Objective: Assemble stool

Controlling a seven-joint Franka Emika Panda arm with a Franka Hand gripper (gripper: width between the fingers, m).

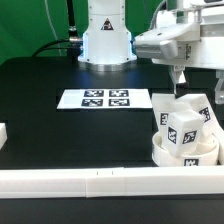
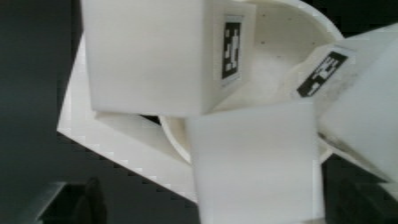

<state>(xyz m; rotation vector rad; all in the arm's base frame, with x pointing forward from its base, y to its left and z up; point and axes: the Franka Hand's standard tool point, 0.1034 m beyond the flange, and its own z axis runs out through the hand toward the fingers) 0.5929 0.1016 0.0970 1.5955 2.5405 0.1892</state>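
Exterior view has the gripper point(image 1: 180, 83) hovering jaws apart and empty, right above the stool legs point(image 1: 183, 122) standing in the round seat point(image 1: 172, 154), probably lined up to press or grab one.

The seat point(image 1: 184, 152) is mostly hidden behind the legs point(image 1: 183, 122) standing on it, and the blurred wrist view cuts both off at its edges.

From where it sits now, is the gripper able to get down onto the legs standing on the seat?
Probably yes. The gripper hangs open just above the legs on the seat, with a white leg visible between its fingers.
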